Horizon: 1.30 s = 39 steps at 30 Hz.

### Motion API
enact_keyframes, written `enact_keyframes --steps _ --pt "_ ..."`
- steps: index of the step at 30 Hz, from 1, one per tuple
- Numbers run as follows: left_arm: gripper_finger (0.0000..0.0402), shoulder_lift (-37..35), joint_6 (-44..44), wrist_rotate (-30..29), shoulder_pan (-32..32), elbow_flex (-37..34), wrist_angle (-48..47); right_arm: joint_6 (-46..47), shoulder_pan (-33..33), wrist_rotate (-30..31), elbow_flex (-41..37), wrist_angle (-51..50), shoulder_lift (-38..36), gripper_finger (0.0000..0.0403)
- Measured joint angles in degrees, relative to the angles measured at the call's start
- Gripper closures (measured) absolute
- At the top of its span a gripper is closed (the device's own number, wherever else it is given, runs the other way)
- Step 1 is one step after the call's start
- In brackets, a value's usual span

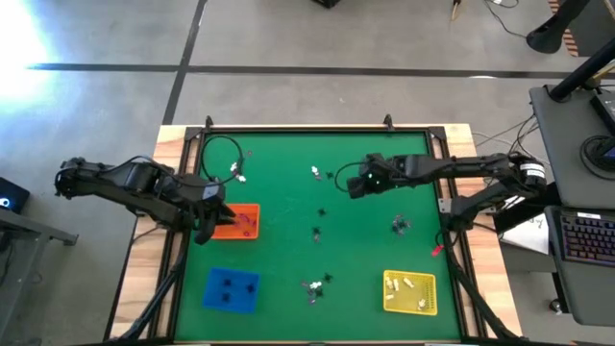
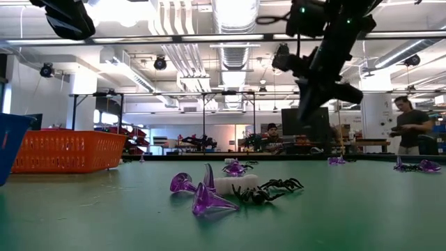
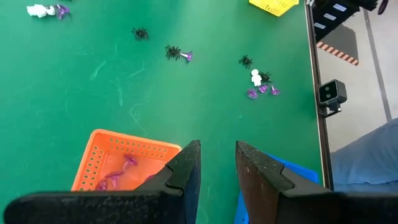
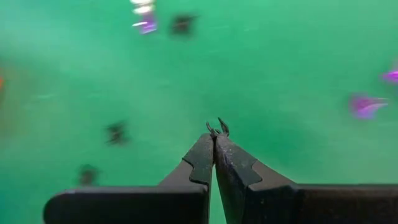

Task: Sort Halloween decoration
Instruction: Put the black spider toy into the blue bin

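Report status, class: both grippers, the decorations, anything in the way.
Left gripper open above orange tray. Right gripper shut on a black spider. Trinkets scattered on mat. Nothing in the way.

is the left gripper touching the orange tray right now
Apart. In the left wrist view the left gripper hangs above the orange tray, its fingers parted with bare green mat showing between them and nothing held.

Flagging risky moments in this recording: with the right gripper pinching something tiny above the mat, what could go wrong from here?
1. The right gripper is shut on a black spider by thin legs only; it may slip out in transit.
2. The left gripper, open, hangs at the orange tray edge; lowering might nudge the tray.
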Motion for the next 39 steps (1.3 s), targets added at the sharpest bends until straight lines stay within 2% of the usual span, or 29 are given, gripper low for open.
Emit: enact_keyframes --steps 8,23,28,35,39 --pt "0.0319 -1.00 2.00 0.07 0.00 0.00 -0.02 4.26 6.73 0.00 0.00 14.01 2.13 0.0394" --pt "0.0319 -5.58 7.40 1.73 0.00 0.00 0.01 1.26 12.53 0.12 0.95 50.74 8.65 0.0394" --pt "0.0319 -7.47 7.65 2.05 0.00 0.00 0.04 -3.22 12.99 -0.13 8.19 50.88 14.56 0.0394" --pt "0.0319 -8.20 3.82 7.82 0.00 0.00 -0.09 -10.31 14.48 -5.43 23.16 50.09 24.81 0.0394" --pt "0.0319 -8.78 3.36 8.15 -0.02 0.00 -0.06 -14.42 15.74 -8.42 31.55 49.84 29.45 0.0394"
